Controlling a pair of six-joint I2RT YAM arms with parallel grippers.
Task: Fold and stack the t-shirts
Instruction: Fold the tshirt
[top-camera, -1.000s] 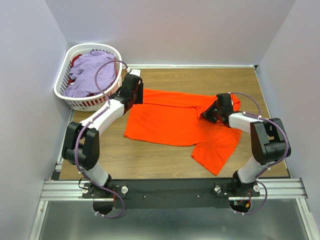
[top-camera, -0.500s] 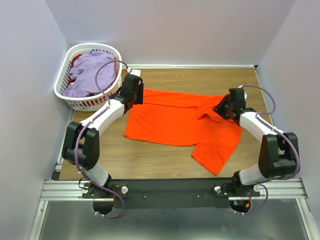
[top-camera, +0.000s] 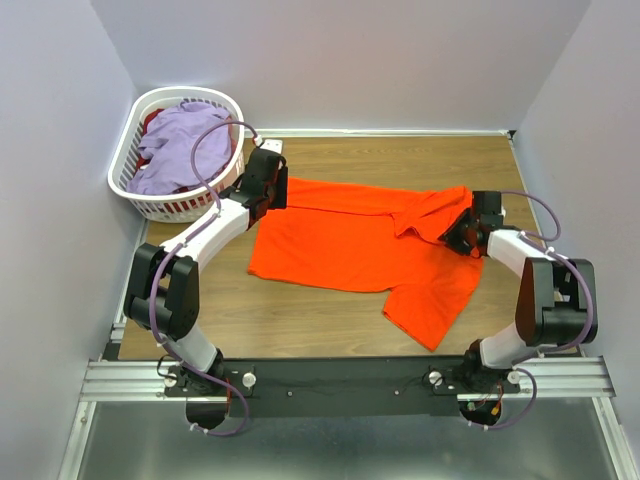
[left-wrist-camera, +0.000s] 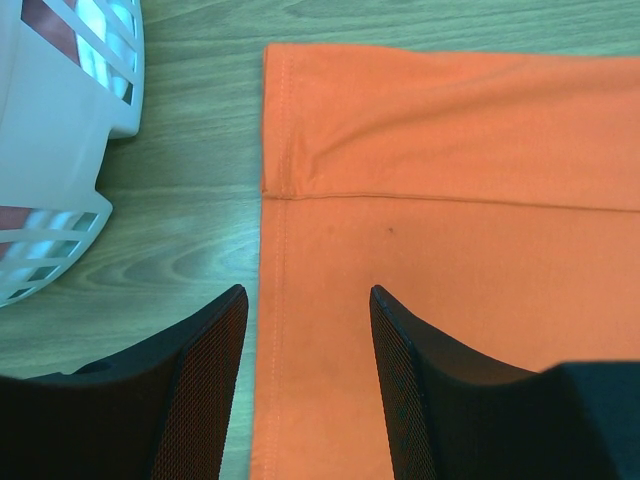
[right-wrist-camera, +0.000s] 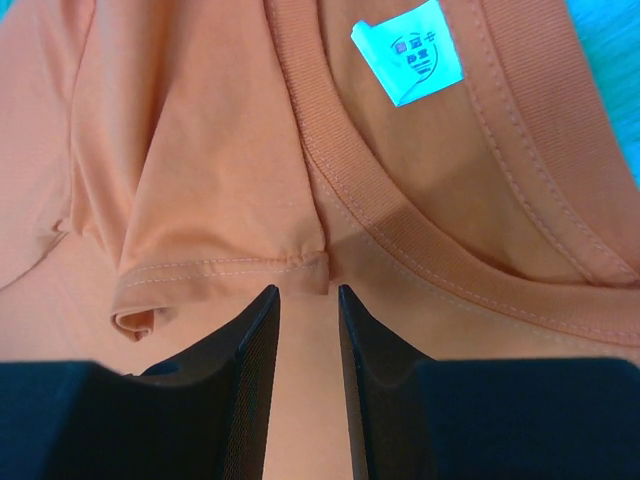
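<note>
The bright orange t-shirt (top-camera: 350, 245) lies spread on the wooden table, with one sleeve (right-wrist-camera: 190, 170) folded over beside its collar (right-wrist-camera: 420, 230) and white neck label (right-wrist-camera: 407, 50). My left gripper (top-camera: 268, 186) hovers open over the shirt's left edge; its fingers (left-wrist-camera: 210, 380) straddle the hem (left-wrist-camera: 275, 300) without pinching it. At the shirt's right end my right gripper (top-camera: 462, 233) stands narrowly open, its tips (right-wrist-camera: 307, 292) just short of the folded sleeve's hem, with flat cloth under the gap. A lavender t-shirt (top-camera: 180, 140) sits heaped in the basket.
The white slotted laundry basket (top-camera: 125, 165) stands at the back left, close to my left gripper and showing at the left of the left wrist view (left-wrist-camera: 60, 150). Something dark red lies in it too. Walls close in the table on three sides.
My right gripper has moved right and slightly toward me, leaving the sleeve folded where it lay, and its jaws have parted. The left arm has stayed still.
</note>
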